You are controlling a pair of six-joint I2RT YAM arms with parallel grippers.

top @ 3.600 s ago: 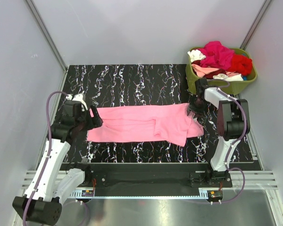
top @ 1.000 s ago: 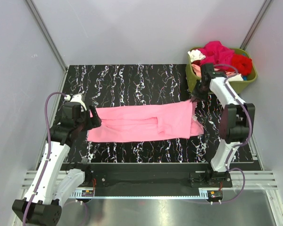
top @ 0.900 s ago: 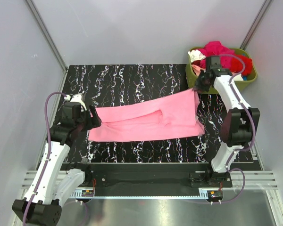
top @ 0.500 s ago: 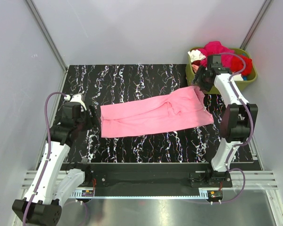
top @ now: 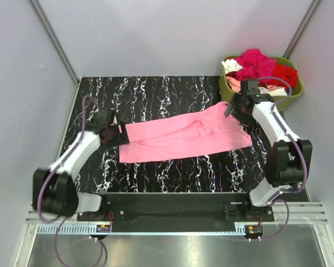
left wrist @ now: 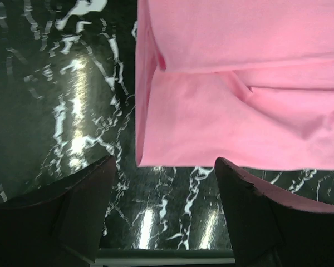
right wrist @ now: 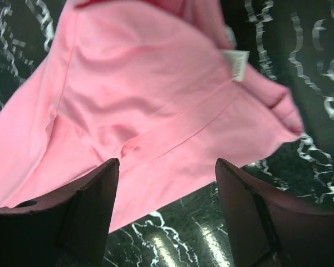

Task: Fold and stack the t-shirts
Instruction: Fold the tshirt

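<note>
Black marble-patterned tabletop (top: 156, 92) with white veining filled the floor of the booth, with plain grey walls (top: 156, 33) on three sides. Across its middle lay a medium-pink short-sleeved cloth t-shirt (top: 178, 136), folded lengthwise into a long band. Its long axis ran left to right and was slightly skewed, so the right end sat farther back than the left.

One arm stood at each end of that axis. The left gripper (top: 118, 135) was low at the band's left end with its fingers spread wide and nothing held. Its wrist view showed the short left edge lying flat on the table, just ahead of the fingertips. The right gripper (top: 234, 109) hung over the back corner of the right end, also parted and empty, with the cloth beneath the fingers rather than between them. A small white label (right wrist: 236, 64) showed near that end.

Close behind the right gripper, in the far right corner, an olive-green plastic tub (top: 225, 93) held a heap of magenta, red, pale pink and white tees (top: 259, 67).

The next fold would probably bring one short end over the other along the long axis. The left gripper looked better placed, since its edge lay squarely in front of the open jaws.
</note>
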